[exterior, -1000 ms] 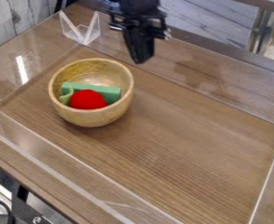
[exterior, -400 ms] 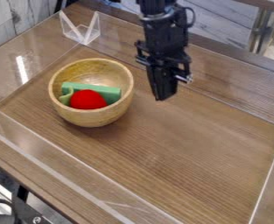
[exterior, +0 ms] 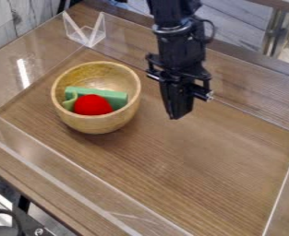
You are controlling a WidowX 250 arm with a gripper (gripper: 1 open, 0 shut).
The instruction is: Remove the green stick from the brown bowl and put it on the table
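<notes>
We saw the gripper (exterior: pixel 177 112) pressed together and empty, beside the brown bowl (exterior: pixel 97 96) holding the green stick (exterior: pixel 74 96).

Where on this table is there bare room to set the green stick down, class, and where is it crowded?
Bare wood fills the table from the brown bowl forward to the near clear wall, and right of the hand to the right wall. It is tight only between bowl and hand. The green stick lies in the bowl beside a red ball.
</notes>
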